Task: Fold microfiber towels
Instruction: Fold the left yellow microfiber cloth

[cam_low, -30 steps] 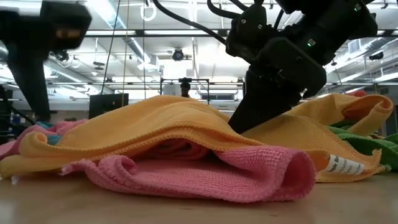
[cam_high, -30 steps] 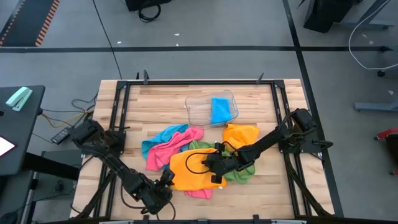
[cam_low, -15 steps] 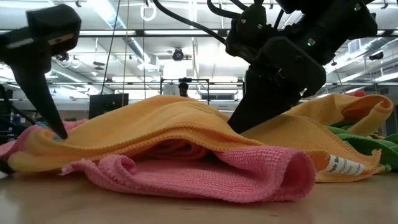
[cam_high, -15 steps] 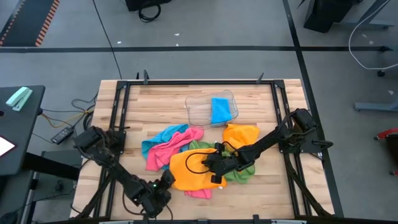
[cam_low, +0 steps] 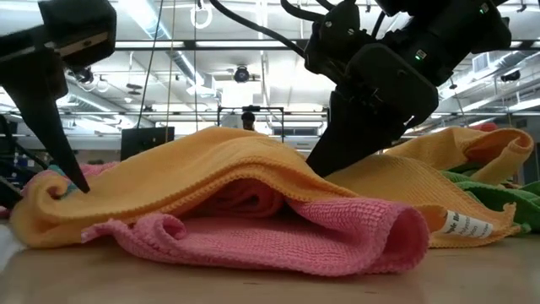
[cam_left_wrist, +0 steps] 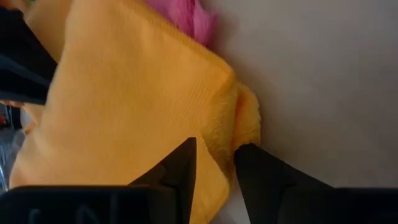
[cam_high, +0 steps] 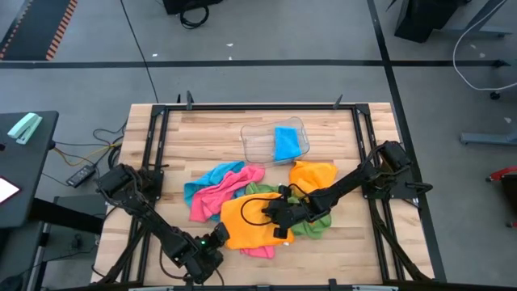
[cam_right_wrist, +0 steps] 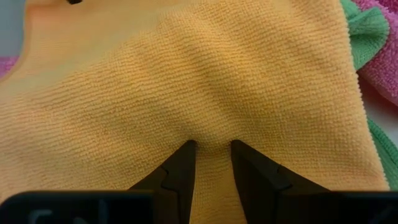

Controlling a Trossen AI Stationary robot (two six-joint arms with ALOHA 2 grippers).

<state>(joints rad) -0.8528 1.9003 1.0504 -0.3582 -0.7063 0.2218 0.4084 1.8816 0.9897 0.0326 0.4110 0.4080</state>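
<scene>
1. Orange microfiber towel [cam_right_wrist: 186,81] fills almost the whole frame; looped weave plainly visible, soft ridges and hollows running across it.
2. Right gripper [cam_right_wrist: 211,152] at bottom centre: two dark fingers [cam_right_wrist: 180,168] pinching a small raised fold of the orange cloth between their tips, fabric puckered and drawn in toward the pinch.
3. Green towel [cam_right_wrist: 367,31] shows at upper right, along the orange towel's edge, and again as a thin strip at lower right.
4. Pink towel [cam_right_wrist: 382,68] at far right edge, beyond the green.
5. Sliver of pink at far left edge, mid-height.
6. Grey patch at top left corner.
</scene>
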